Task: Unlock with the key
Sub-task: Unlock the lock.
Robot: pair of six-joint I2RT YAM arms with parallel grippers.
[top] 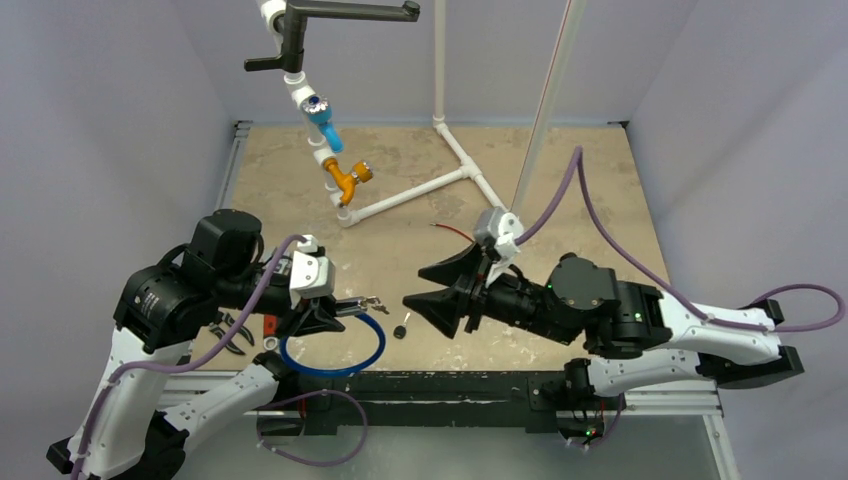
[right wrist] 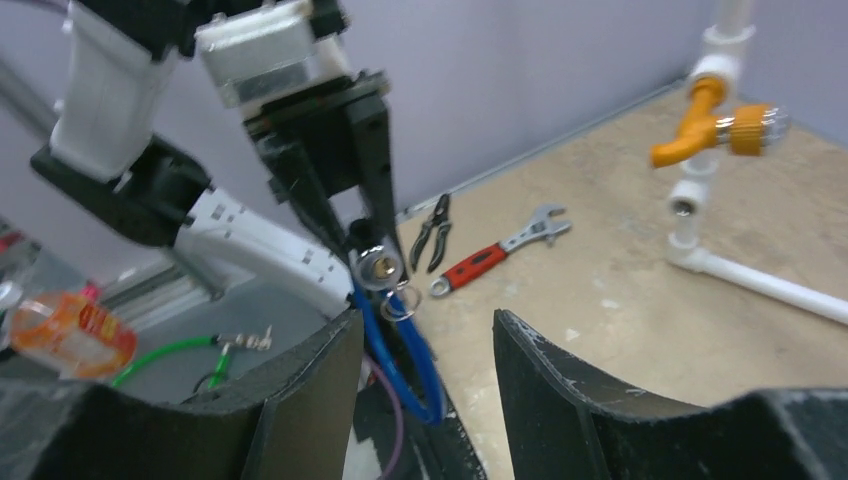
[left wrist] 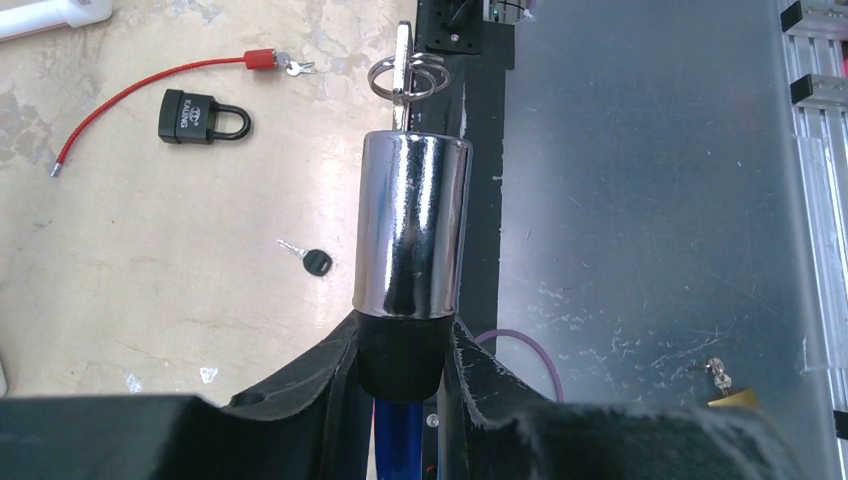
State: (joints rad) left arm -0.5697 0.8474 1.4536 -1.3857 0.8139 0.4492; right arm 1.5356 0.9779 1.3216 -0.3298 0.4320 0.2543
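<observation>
The left gripper point(top: 338, 308) is clamping the chrome lock cylinder point(left wrist: 415, 225) by its black base, with its blue cable point(top: 330, 374) looping toward six o'clock. A key point(left wrist: 402, 45) on a ring point(left wrist: 430, 80) is sitting in the cylinder's far end. The right gripper point(top: 415, 287) is standing open at three o'clock of the lock, near but apart. A black-headed key point(top: 402, 328) is lying on the desk point(top: 400, 150) below the gap.

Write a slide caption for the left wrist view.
Left gripper clamps a chrome cylinder lock, silver ringed key in its end; black padlock and black-headed key lie beyond.
</observation>
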